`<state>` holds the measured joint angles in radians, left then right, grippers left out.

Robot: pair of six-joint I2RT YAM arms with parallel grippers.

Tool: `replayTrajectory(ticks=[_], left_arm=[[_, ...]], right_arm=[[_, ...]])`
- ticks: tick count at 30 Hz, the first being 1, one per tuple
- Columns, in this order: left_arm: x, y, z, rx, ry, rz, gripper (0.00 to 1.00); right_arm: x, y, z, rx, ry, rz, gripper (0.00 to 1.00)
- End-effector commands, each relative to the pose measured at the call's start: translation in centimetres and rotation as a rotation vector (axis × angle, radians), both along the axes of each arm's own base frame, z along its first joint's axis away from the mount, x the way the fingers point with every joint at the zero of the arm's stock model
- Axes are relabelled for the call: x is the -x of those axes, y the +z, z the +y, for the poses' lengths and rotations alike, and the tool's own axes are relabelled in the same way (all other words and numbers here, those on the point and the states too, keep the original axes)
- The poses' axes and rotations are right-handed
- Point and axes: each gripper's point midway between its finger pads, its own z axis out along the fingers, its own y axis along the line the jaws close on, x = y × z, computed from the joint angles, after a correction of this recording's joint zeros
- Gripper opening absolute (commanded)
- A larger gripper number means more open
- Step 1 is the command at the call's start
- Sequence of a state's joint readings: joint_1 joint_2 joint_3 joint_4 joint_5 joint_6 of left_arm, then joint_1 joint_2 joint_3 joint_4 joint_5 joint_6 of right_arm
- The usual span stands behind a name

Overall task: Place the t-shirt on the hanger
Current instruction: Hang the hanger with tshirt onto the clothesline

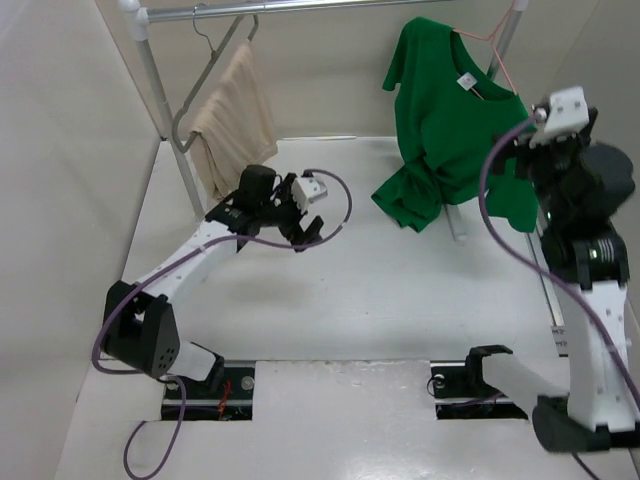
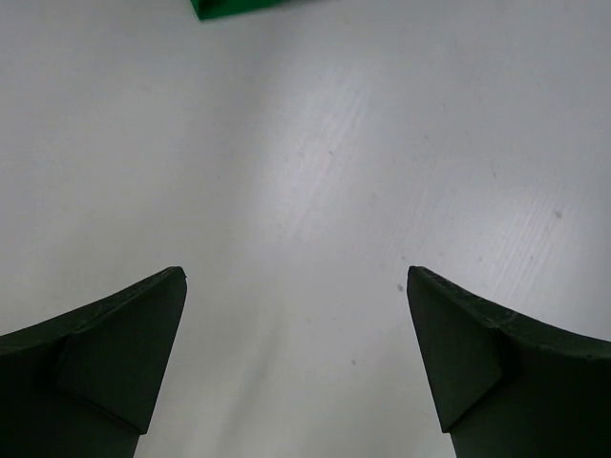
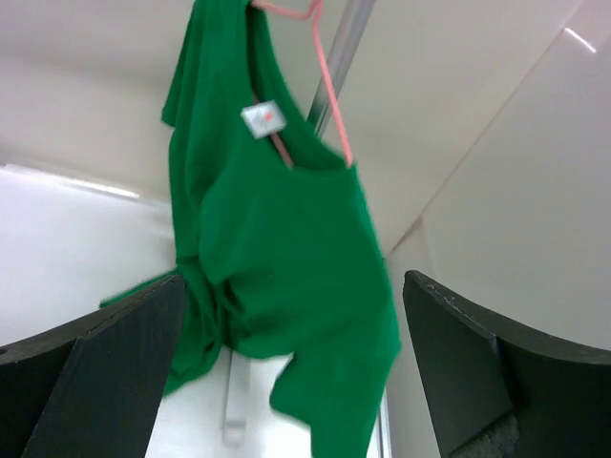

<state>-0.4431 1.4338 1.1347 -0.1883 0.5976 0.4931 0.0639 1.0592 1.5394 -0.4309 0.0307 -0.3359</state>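
Directly ahead of your right gripper (image 3: 294,286), whose jaws stand wide apart and hold nothing, the t-shirt (image 3: 277,248) hangs long axis downward on the hanger (image 3: 330,91) beside the rack post (image 3: 342,43), whereas your left gripper (image 2: 296,277), likewise spread and empty, hovers over the table (image 2: 382,143) well apart from it.

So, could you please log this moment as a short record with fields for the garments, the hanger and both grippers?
hanger: pink wire, at the right end of the rail
t-shirt: green, draped on the hanger, lower part bunched down by the table
beige garment: hanging at the rail's left end
left gripper: open, empty, over bare table
right gripper: open, empty, facing the t-shirt
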Motion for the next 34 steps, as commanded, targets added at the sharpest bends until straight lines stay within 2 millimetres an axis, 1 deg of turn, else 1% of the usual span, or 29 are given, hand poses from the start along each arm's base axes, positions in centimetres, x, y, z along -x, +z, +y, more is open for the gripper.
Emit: replayTrajectory(ticks=[1,2,3,4,5,6,7,9,10,11,12,14,16,17,18,19,21,22,23,24,25,27,28,30,31,33,34], left_arm=[[2.3,-1.6,0.7,-0.041,0.032,-0.011,1.00],[3.4,-3.4,1.1,-0.069,0.031,0.021,1.00],[3.9,-3.5,1.1,-0.067,0.037,0.014,1.00],[4.7,-4.1,0.9,-0.079,0.036,0.026,1.00],[5.1,-4.3,0.8,-0.077,0.039,0.025,1.00],[5.9,-4.9,0.9,-0.080,0.044,0.033,1.00],[6.3,-4.9,0.4,-0.070,0.039,0.023,1.00],[6.6,-5.4,0.3,-0.062,0.079,0.040,1.00],[6.7,-5.6,0.5,-0.051,0.097,0.038,1.00],[7.0,-5.7,0.4,-0.044,0.103,0.039,1.00],[6.8,-6.3,0.7,-0.048,0.131,0.045,1.00],[7.0,-6.9,1.2,-0.032,0.177,0.057,1.00],[7.1,-7.4,1.6,-0.027,0.205,0.062,1.00],[7.3,-7.7,1.7,-0.020,0.211,0.068,1.00],[7.5,-8.1,1.8,-0.027,0.211,0.076,1.00],[7.6,-8.0,1.8,-0.010,0.219,0.076,1.00],[8.5,-8.6,1.5,-0.003,0.209,0.092,1.00],[8.5,-8.3,1.5,0.010,0.209,0.078,1.00],[8.8,-8.3,1.1,0.010,0.194,0.078,1.00],[8.8,-7.9,1.1,0.018,0.193,0.069,1.00],[9.0,-8.0,1.3,0.018,0.193,0.069,1.00],[8.8,-8.0,1.6,0.018,0.211,0.053,1.00],[8.8,-8.0,1.6,0.018,0.211,0.053,1.00],[8.9,-7.7,1.5,0.016,0.207,0.036,1.00],[9.2,-7.7,1.5,0.018,0.197,0.034,1.00],[9.1,-7.6,1.4,0.024,0.197,0.027,1.00],[9.0,-7.3,1.5,0.027,0.205,0.017,1.00]], right_arm=[[2.5,-4.4,0.1,0.035,0.000,0.074,1.00],[3.3,-6.6,0.2,0.040,0.012,0.132,1.00],[4.5,-10.0,0.7,0.010,0.024,0.194,1.00],[5.2,-12.1,1.2,-0.012,0.042,0.242,1.00],[6.2,-14.8,1.5,-0.038,0.057,0.311,1.00],[7.6,-15.9,1.7,-0.073,0.068,0.318,1.00],[8.3,-20.3,2.2,-0.148,0.061,0.408,1.00],[9.9,-23.8,2.8,-0.232,0.065,0.471,1.00],[11.2,-26.7,3.0,-0.309,0.044,0.510,1.00],[11.7,-27.6,3.5,-0.336,0.062,0.519,1.00],[12.2,-28.2,4.2,-0.364,0.094,0.525,1.00],[13.2,-29.1,4.4,-0.418,0.096,0.523,1.00],[13.8,-29.0,4.7,-0.433,0.114,0.520,1.00],[14.0,-29.4,4.7,-0.433,0.111,0.530,1.00],[14.3,-29.4,4.7,-0.433,0.112,0.526,1.00],[14.4,-29.6,4.7,-0.433,0.110,0.535,1.00],[14.7,-29.8,5.0,-0.444,0.121,0.553,1.00],[14.8,-29.8,5.5,-0.449,0.151,0.561,1.00],[15.0,-29.6,5.7,-0.443,0.169,0.552,1.00],[15.1,-29.9,5.6,-0.443,0.170,0.551,1.00],[15.2,-29.7,5.8,-0.445,0.183,0.543,1.00],[15.5,-30.0,5.8,-0.445,0.182,0.544,1.00],[15.6,-29.9,5.8,-0.445,0.185,0.535,1.00],[15.8,-30.3,5.7,-0.445,0.183,0.541,1.00],[15.9,-30.1,5.9,-0.447,0.196,0.535,1.00],[16.1,-30.8,5.9,-0.447,0.191,0.556,1.00],[16.1,-30.8,5.9,-0.447,0.191,0.556,1.00]])
